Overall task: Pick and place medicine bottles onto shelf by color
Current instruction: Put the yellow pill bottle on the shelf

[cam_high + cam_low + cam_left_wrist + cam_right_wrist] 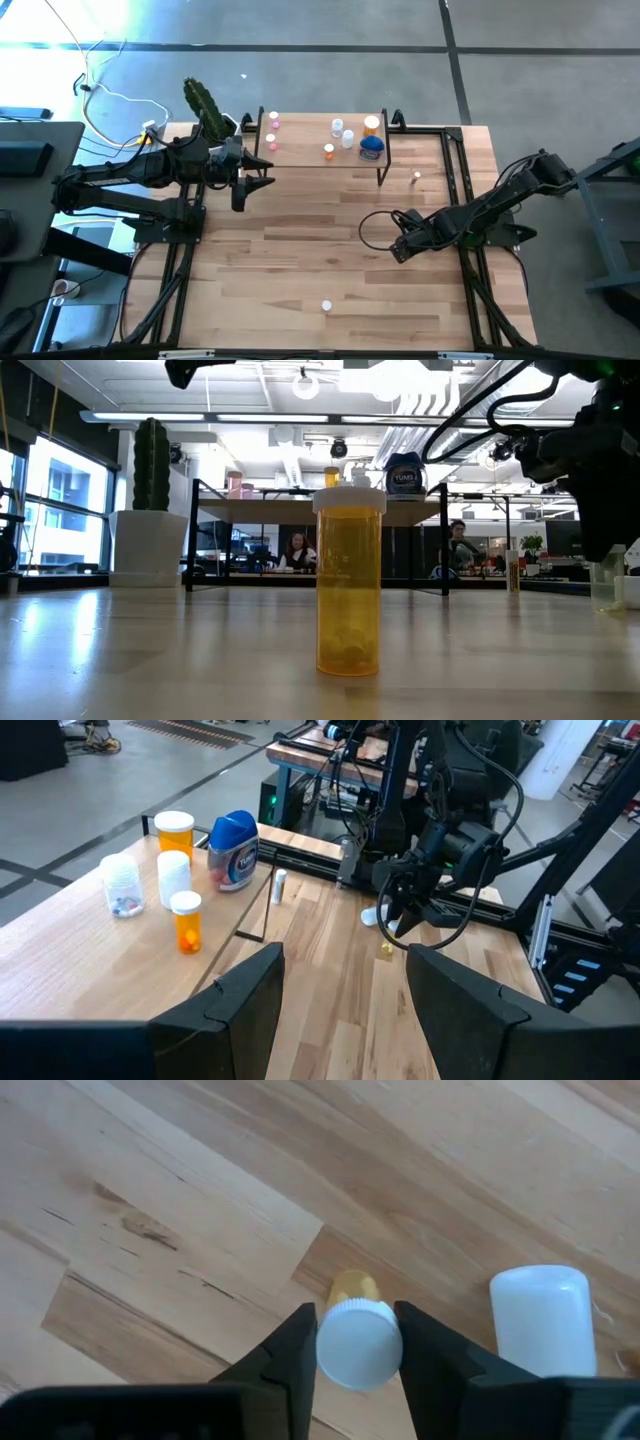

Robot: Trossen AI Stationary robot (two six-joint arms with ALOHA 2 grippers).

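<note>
My right gripper (399, 251) points down at the table's right middle, shut on a small orange bottle with a white cap (358, 1342). A white bottle (540, 1320) lies on its side close beside it. My left gripper (340, 990) hangs open and empty above the table at the shelf's left end (262, 172). The shelf (300, 158) at the far side carries pink bottles (272, 122), a small orange one (328, 151), white and clear ones (340, 130), a larger orange one (372, 125) and the squat blue one (371, 148). Another orange bottle (348, 580) stands alone near the front edge (326, 305). My right gripper pinches the small orange bottle's white cap (358, 1370) between its two fingers, one on each side of the cap. The fingers come from above, pointing down. The bottle stands upright below them, its orange body (352, 1288) toward the tabletop.
A tiny bottle (417, 177) stands on the table just right of the shelf. A cactus in a white pot (205, 105) sits at the far left corner. Black frame rails (460, 180) run along the table's sides. Bare planks lie across the table's middle and near left.
</note>
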